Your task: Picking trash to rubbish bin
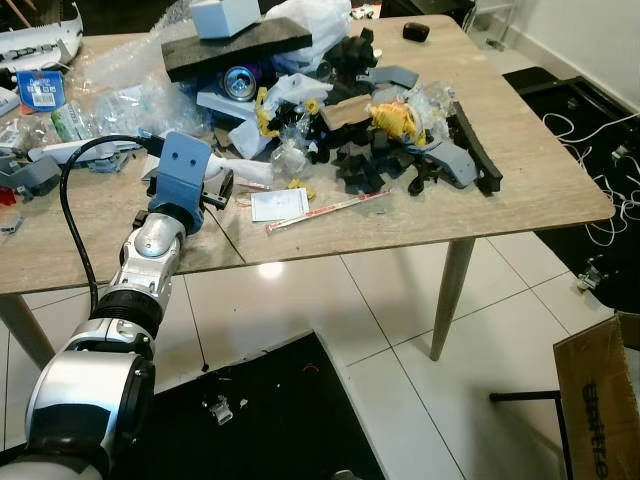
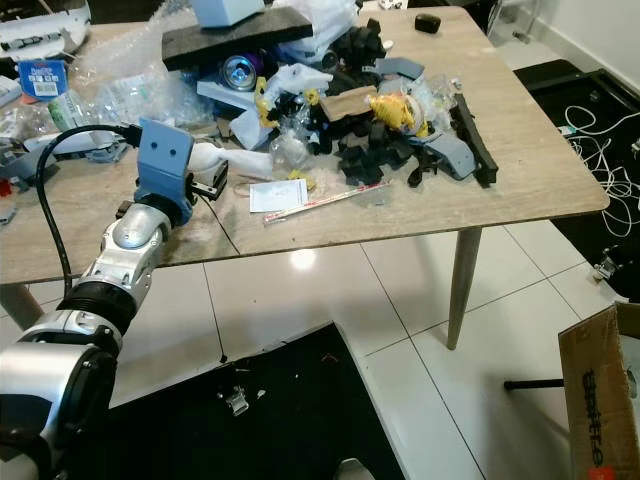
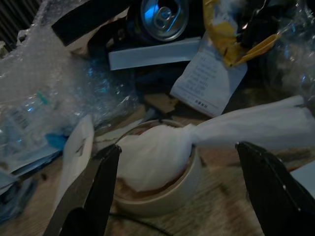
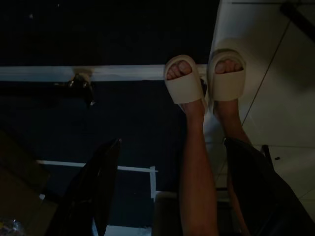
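Left hand (image 3: 177, 191): reached out over the front of the surface, its two black fingers (image 3: 93, 191) spread wide apart, one on each side of a crumpled white tissue, not touching it.
Right hand (image 4: 167, 191): hanging low over dark floor, fingers apart with nothing between them.
White tissue (image 3: 157, 155): a wad sitting in a shallow round cream lid (image 3: 170, 194), with a twisted tail stretching out past the rim; in the head views it lies just beyond the left hand's blue wrist block (image 1: 183, 170).
Surface (image 1: 540, 170): a light wooden top on slanted legs, its rear half heaped with clutter.
Drink can (image 3: 165, 17): lying on its side behind the tissue, its silver end facing the left wrist camera.
Bubble wrap (image 3: 54, 83): piled beside the can, near the tissue.
Printed slip (image 3: 209, 76): white, leaning under a yellow wrapper (image 3: 224, 27).
Black and grey parts (image 1: 400, 150): a tangle in the middle of the heap; what they are is hard to tell.
Paper card (image 1: 279, 204): flat near the front edge, a thin stick (image 1: 325, 212) just beside it.
Person: two bare legs in pale slippers (image 4: 184, 86) on the floor, seen in the dim right wrist view.
Cardboard box (image 1: 600, 400): on the tiled floor, well apart from the surface.
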You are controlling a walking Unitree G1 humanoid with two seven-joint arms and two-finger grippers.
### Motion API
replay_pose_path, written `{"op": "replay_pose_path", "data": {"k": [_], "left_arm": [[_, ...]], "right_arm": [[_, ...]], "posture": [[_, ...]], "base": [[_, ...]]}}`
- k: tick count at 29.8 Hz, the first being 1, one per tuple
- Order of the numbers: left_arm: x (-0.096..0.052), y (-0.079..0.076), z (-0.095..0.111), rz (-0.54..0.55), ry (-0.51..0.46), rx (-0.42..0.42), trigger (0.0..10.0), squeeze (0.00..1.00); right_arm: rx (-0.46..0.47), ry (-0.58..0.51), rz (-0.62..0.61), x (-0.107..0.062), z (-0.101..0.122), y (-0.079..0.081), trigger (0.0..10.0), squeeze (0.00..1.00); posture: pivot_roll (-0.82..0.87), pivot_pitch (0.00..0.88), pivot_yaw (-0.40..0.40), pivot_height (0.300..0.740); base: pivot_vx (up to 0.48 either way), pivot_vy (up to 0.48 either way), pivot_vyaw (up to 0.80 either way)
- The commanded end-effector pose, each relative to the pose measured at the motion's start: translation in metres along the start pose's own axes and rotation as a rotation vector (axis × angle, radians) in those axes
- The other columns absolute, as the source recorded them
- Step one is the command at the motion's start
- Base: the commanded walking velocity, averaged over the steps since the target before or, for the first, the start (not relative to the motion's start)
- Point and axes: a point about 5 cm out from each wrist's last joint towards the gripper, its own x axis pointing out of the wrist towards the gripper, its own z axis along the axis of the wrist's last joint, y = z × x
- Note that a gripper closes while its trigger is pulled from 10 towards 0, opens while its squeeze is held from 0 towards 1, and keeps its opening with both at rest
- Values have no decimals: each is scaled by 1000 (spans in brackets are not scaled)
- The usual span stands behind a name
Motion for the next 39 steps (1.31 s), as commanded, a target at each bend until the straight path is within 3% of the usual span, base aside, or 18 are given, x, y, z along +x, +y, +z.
{"op": "replay_pose_path", "data": {"k": [1,6,13,14,15,16,25,39], "left_arm": [[0,-4,-2,-1,10,0,10000,0],[5,-5,4,19,9,-18,10000,0],[10,-12,5,4,51,27,10000,0],[11,-14,2,-9,87,107,4706,0],[10,-15,0,-19,104,165,3647,0],[10,-16,-1,-23,117,217,0,0],[12,-14,-1,-49,160,425,0,0],[14,-6,5,-58,164,457,0,0]], "right_arm": [[6,54,20,-2,-22,9,10000,0],[10,57,22,-3,-26,11,10000,0],[14,54,21,-3,-28,12,10000,0],[15,52,20,-3,-28,12,10000,0],[16,51,20,-3,-28,12,10000,0],[16,49,20,-3,-27,12,10000,0],[29,34,9,-2,-21,11,10000,0],[37,11,-7,1,-4,10,10000,0]], "posture": [[-316,489,38,740],[-334,505,38,740],[-341,509,41,740],[-345,509,42,740],[-348,506,44,740],[-348,506,44,740],[-347,477,59,740],[-320,394,79,740]], "base": [[0,0,0],[0,0,0],[0,0,0],[0,0,0],[0,0,0],[0,0,0],[0,0,0],[0,0,0]]}}
